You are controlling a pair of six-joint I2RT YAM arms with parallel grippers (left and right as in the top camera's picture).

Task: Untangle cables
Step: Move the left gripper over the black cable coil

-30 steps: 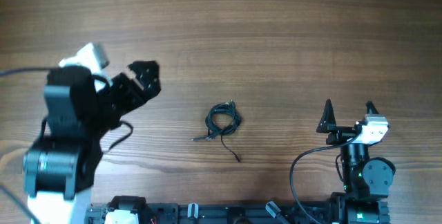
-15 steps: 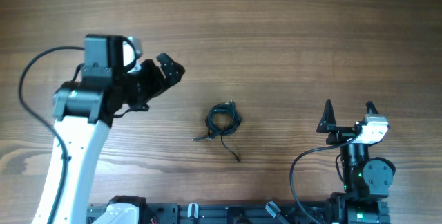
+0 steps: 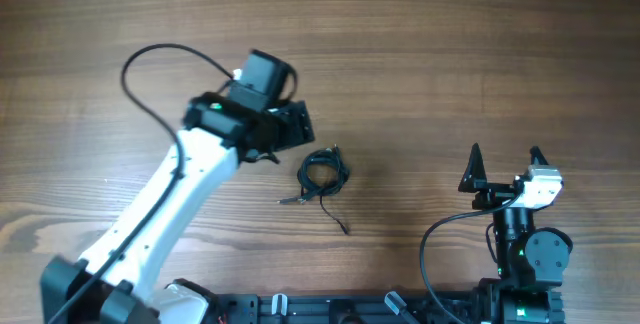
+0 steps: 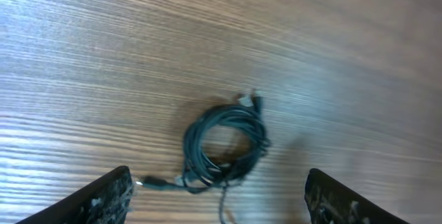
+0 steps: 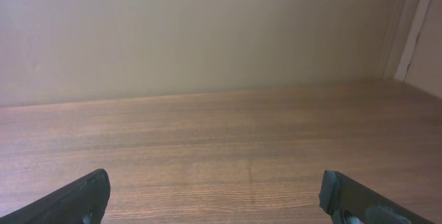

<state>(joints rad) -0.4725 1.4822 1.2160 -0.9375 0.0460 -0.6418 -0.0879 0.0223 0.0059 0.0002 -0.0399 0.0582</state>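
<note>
Black cables [image 4: 224,144] coiled on wooden table [image 3: 450,54] — left hand [image 3: 297,124] near, spread

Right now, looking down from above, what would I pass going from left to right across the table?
Left gripper, open → the cables, a small coiled bundle with loose plug ends → right gripper, open and holding nothing.
</note>
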